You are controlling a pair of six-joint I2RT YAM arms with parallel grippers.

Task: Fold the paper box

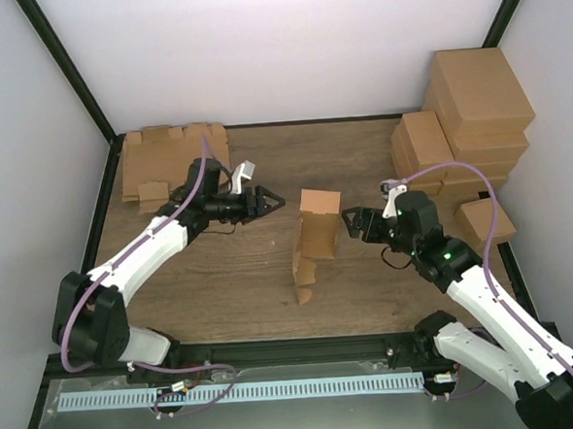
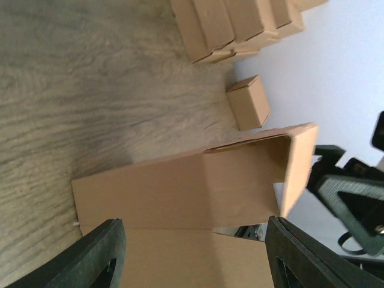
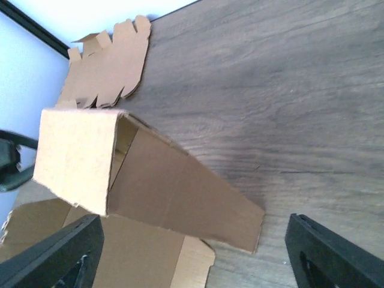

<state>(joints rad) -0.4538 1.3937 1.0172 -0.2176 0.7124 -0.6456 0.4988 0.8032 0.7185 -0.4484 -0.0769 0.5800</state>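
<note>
The paper box is plain brown cardboard, partly folded, standing mid-table with one panel raised and a flap trailing toward the near edge. My left gripper hovers just left of its top, open, with a small gap to the cardboard. In the left wrist view the box fills the space ahead of the spread jaws, and nothing is pinched. My right gripper sits close to the box's right edge, open. The right wrist view shows the box as an open sleeve lying ahead of the wide jaws.
Flat cardboard blanks lie at the back left, also in the right wrist view. Finished brown boxes are stacked at the back right, with one small box beside the right arm. White walls enclose the table.
</note>
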